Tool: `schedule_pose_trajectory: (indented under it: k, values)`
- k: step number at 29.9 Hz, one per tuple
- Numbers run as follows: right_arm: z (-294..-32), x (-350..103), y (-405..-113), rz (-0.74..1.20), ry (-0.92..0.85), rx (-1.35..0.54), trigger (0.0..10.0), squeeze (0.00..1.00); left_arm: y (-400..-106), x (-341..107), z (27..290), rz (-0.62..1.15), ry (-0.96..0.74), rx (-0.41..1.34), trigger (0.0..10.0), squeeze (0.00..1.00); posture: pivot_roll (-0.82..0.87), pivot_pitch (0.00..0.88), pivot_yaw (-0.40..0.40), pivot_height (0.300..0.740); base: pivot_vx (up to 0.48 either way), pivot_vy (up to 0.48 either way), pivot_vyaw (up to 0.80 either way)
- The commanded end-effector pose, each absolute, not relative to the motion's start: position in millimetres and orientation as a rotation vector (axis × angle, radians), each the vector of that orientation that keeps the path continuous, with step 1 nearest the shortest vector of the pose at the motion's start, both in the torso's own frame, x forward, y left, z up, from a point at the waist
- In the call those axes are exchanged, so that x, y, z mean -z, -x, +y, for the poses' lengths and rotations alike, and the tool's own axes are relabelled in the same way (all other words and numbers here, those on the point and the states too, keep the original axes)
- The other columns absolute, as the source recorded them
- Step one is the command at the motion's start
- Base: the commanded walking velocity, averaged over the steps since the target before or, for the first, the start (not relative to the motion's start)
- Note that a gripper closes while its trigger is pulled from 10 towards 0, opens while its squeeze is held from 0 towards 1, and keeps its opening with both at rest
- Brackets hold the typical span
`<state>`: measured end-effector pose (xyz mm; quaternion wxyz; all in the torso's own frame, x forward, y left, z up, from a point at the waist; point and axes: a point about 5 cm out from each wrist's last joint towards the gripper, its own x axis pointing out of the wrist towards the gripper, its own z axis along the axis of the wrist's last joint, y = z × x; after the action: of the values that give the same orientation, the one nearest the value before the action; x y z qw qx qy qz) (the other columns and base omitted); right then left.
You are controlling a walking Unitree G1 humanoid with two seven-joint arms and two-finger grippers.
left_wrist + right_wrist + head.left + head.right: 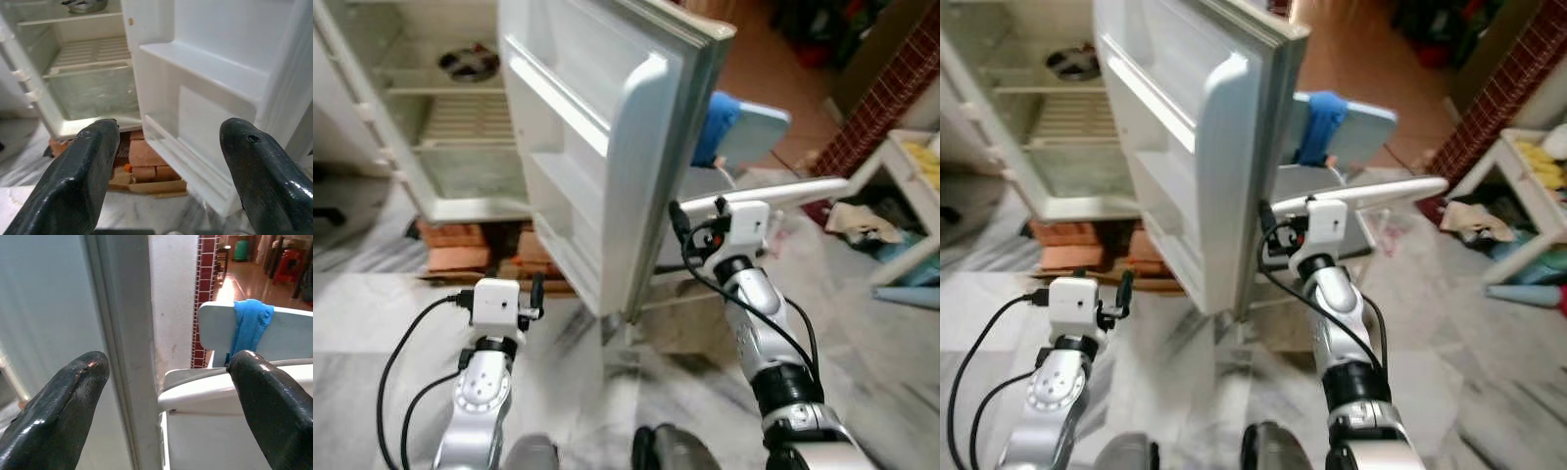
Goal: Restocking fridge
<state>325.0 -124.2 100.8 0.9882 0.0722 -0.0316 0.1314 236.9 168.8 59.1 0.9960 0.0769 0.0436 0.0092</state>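
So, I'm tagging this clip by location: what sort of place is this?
Probably a lived-in home, perhaps a kitchen corner: an open fridge propped on bricks, marble floor, and a plastic chair with a blue cloth.

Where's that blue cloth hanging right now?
The blue cloth is draped over the back of a white chair on the robot's right, just behind the open fridge door, beyond the right pincer.
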Motion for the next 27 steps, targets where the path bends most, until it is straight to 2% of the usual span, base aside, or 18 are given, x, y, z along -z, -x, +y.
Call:
schedule_pose_trajectory:
  k: [1, 7, 10, 14, 15, 21, 22, 23, 27]
  values:
    - [-120, -101, -324, -0.07, -0.146, -0.275, 10.0, 0.0, -233, -56, 174, 0.105, -0.163, -0.029, 10.0, 0.0, 0.16, 0.11, -0.072, 0.74, 0.0, 0.0, 0.0]
    - [-123, -109, -332, -0.094, -0.136, -0.27, 10.0, 0.0, -226, -55, 184, 0.114, -0.173, -0.083, 10.0, 0.0, 0.16, 0.11, -0.067, 0.74, 0.0, 0.0, 0.0]
    - [-128, -118, -340, -0.124, -0.084, -0.235, 10.0, 0.0, -221, -53, 192, 0.125, -0.19, -0.107, 10.0, 0.0, 0.17, 0.11, -0.071, 0.74, 0.0, 0.0, 0.72]
    - [-133, -127, -350, -0.141, -0.119, -0.201, 10.0, 0.03, -216, -51, 200, 0.138, -0.196, -0.132, 10.0, 0.0, 0.19, 0.111, -0.078, 0.74, 0.0, 0.0, 0.79]
    - [-134, -129, -352, -0.146, -0.135, -0.196, 10.0, 1.0, -215, -50, 201, 0.141, -0.198, -0.137, 10.0, 0.0, 0.19, 0.111, -0.079, 0.74, 0.0, 0.0, 0.77]
    - [-139, -145, -369, -0.161, -0.096, -0.099, 10.0, 1.0, -213, -50, 200, 0.146, -0.202, -0.147, 10.0, 0.0, 0.2, 0.111, -0.083, 0.74, 0.0, 0.0, 0.18]
    - [-139, -145, -370, -0.161, -0.097, -0.094, 10.0, 0.15, -213, -50, 200, 0.146, -0.203, -0.147, 10.0, 0.0, 0.2, 0.111, -0.083, 0.74, 0.0, 0.0, 0.0]
    - [-141, -148, -372, -0.164, -0.1, -0.083, 10.0, 0.0, -212, -50, 200, 0.146, -0.203, -0.147, 10.0, 0.0, 0.21, 0.11, -0.085, 0.74, 0.0, 0.0, 0.0]
    - [-145, -154, -377, -0.179, -0.108, -0.059, 10.0, 0.0, -211, -50, 200, 0.149, -0.205, -0.15, 10.0, 0.0, 0.21, 0.111, -0.085, 0.74, 0.0, 0.0, 0.0]
